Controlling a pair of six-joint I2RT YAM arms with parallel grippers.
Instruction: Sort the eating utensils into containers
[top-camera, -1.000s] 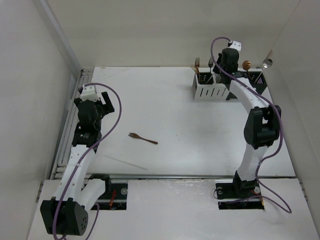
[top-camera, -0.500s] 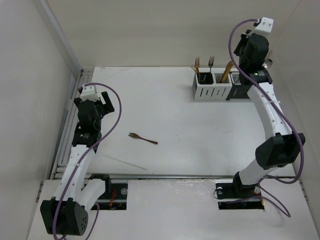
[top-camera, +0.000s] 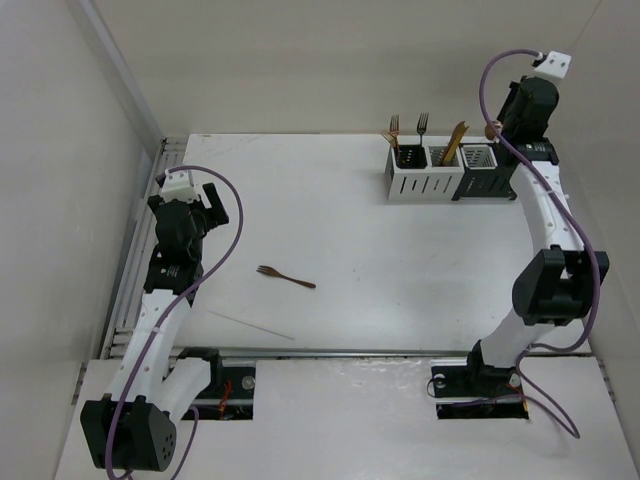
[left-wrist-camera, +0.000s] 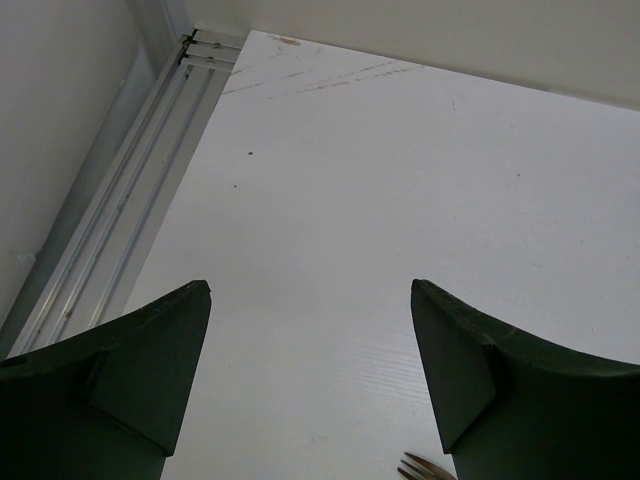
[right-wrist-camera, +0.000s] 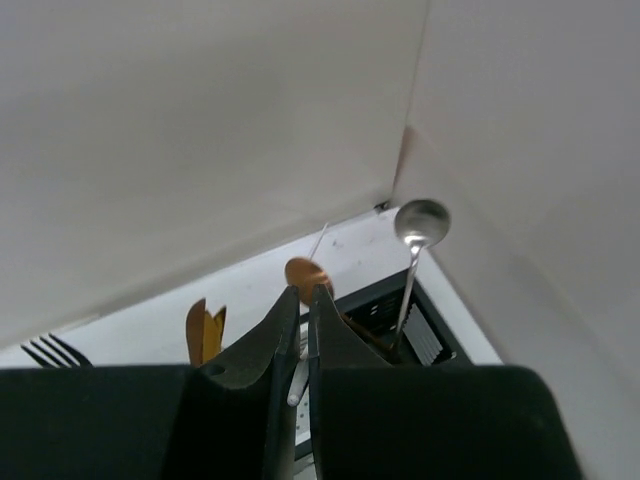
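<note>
A copper fork (top-camera: 285, 277) lies alone on the white table, left of centre; its tines (left-wrist-camera: 425, 467) peek in at the bottom of the left wrist view. My left gripper (top-camera: 208, 202) (left-wrist-camera: 310, 285) hovers to the fork's upper left, open and holding nothing. The containers (top-camera: 448, 178) stand in a row at the back right, white ones left, black ones right, holding forks (top-camera: 407, 127) and a gold utensil (top-camera: 455, 140). My right gripper (top-camera: 512, 125) (right-wrist-camera: 303, 292) is raised above the black end, shut, holding a thin white stick. Just beyond its tips stand a copper spoon (right-wrist-camera: 307, 275) and a silver spoon (right-wrist-camera: 421, 222).
A metal rail (top-camera: 138, 250) runs along the table's left edge. White walls close in on the left, back and right; the right gripper is near the back right corner. A thin pale line (top-camera: 250, 325) marks the table near the front.
My right arm has lifted off the containers and swung up and to the right, toward the back corner. The left arm and the fork have not moved.
</note>
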